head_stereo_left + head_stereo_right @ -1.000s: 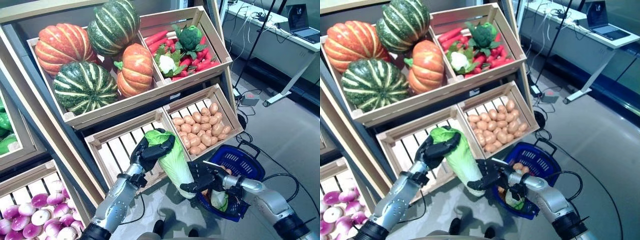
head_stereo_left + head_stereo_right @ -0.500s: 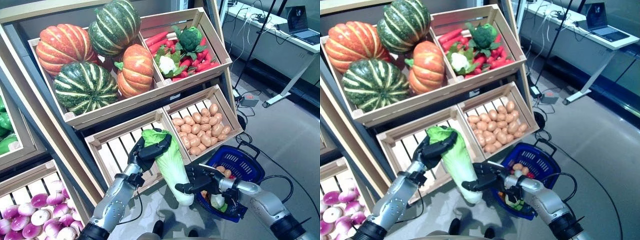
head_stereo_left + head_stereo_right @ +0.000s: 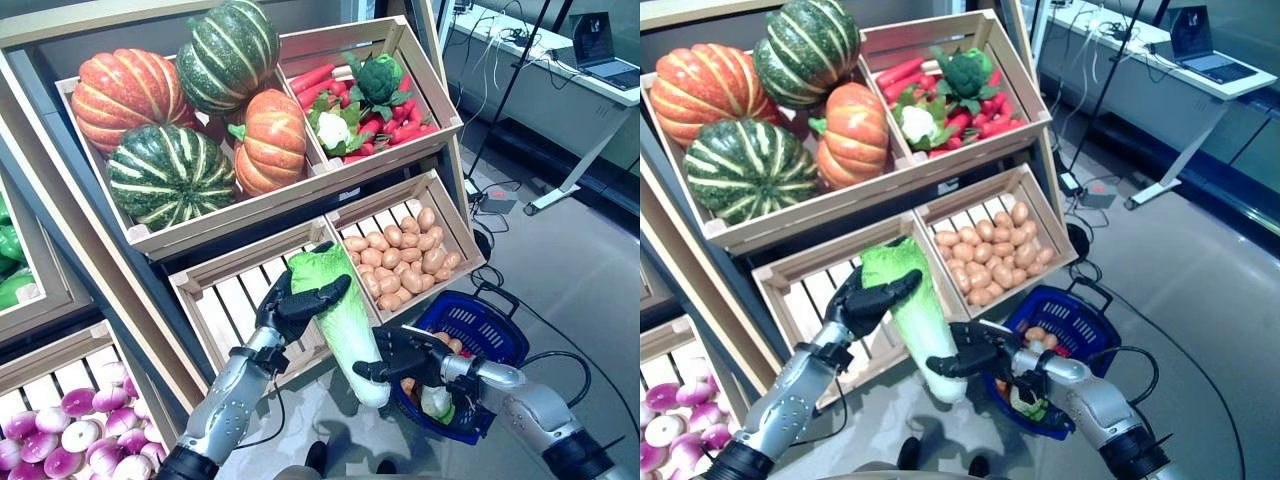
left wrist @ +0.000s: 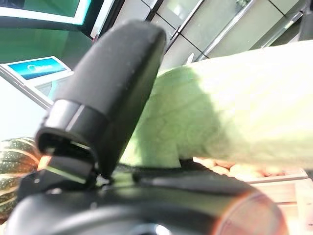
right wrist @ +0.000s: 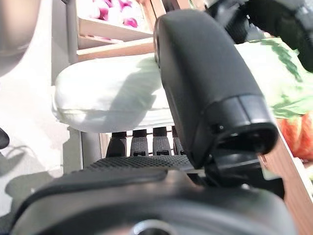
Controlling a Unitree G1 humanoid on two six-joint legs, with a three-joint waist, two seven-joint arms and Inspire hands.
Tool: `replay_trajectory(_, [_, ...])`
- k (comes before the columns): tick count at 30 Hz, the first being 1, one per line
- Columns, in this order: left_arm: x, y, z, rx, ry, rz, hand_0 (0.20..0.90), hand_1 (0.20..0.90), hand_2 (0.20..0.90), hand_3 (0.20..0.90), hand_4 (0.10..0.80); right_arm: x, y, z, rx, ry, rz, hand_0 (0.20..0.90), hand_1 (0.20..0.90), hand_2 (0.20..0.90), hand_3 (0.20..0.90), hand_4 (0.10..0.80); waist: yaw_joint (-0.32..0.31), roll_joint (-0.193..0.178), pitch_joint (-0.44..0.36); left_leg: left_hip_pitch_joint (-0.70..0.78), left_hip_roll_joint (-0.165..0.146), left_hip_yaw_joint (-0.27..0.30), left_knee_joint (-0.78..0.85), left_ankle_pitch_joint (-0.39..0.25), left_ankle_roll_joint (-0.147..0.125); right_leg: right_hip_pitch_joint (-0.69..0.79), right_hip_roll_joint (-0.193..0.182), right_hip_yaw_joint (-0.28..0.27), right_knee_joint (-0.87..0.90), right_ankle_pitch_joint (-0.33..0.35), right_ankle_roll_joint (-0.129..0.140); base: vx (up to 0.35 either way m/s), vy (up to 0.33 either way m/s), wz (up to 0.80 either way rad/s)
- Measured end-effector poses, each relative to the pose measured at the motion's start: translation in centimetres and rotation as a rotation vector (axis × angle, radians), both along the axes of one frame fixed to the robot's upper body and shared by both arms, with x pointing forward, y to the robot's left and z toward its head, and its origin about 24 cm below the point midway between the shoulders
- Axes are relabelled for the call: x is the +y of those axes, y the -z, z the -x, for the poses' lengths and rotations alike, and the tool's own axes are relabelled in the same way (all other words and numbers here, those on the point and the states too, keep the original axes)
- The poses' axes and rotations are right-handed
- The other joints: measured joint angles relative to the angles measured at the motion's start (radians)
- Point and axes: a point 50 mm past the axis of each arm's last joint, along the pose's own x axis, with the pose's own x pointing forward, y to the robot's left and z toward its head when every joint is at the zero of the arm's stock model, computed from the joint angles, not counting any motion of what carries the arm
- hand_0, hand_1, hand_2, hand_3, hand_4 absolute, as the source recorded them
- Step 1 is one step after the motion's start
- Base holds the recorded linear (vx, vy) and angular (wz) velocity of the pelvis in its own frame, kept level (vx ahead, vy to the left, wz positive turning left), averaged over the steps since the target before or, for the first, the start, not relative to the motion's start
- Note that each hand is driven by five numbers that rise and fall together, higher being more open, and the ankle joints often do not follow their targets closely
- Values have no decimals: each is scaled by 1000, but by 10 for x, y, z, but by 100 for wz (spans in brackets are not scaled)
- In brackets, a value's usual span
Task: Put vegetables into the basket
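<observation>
— Where was the cabbage (image 3: 343, 315)?

— In the air before the empty slatted crate (image 3: 228, 305), just left of the blue basket (image 3: 487, 330) on the floor. The left hand (image 3: 293, 306) curled round its leafy top.

— And the right hand (image 3: 400, 358)?

— Fingers wrapped about the white stem end. The basket already held some vegetables; potatoes (image 3: 400, 247) sat behind.

On my feed: a laptop (image 3: 598, 38) sits at the far corner of a white desk (image 3: 560, 85); grey floor (image 3: 580, 270) stretches below.
</observation>
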Motion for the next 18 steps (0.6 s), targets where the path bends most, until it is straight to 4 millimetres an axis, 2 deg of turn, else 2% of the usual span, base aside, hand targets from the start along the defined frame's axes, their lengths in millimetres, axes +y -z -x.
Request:
replay_trajectory(3, [1, -3, 0, -19, 15, -8, 900, 900, 900, 900, 800, -15, 1, 4, -4, 69, 15, 300, 300, 300, 300, 400, 0, 0, 0, -1, 0, 1, 0, -1, 1, -1, 0, 1, 0, 0, 0, 0, 0, 0])
replay_trajectory(6, [8, -7, -2, -36, -8, -12, 900, 900, 900, 900, 800, -37, 2, 9, -8, 172, 56, 300, 300, 300, 300, 400, -6, 1, 0, -5, 0, 3, 0, -2, 3, -4, 0, 5, 0, 0, 0, -15, -4, -2])
replay_trajectory(9, [20, -9, 0, -45, -54, -6, 900, 900, 900, 900, 800, -52, 0, 12, -39, 280, 69, 300, 300, 300, 300, 400, -28, 1, 0, -11, 0, 5, 0, -4, 5, -10, 0, 8, 0, -1, 0, -32, -7, -4])
replay_trajectory(12, [23, -9, 1, -45, -67, -5, 900, 900, 900, 900, 800, -65, -2, 15, -72, 387, 87, 300, 300, 300, 300, 400, -40, 2, 0, -10, 0, 6, 0, -4, 5, -13, 0, 9, -1, -1, 0, -41, -11, -2])
replay_trajectory(18, [20, -7, 2, -32, -72, 16, 900, 900, 900, 900, 800, -70, -5, 14, -159, 542, 56, 300, 300, 300, 300, 400, -52, 6, 1, -10, 2, 25, 0, -6, 5, -20, 2, 26, -2, 0, 0, -30, -22, -7])
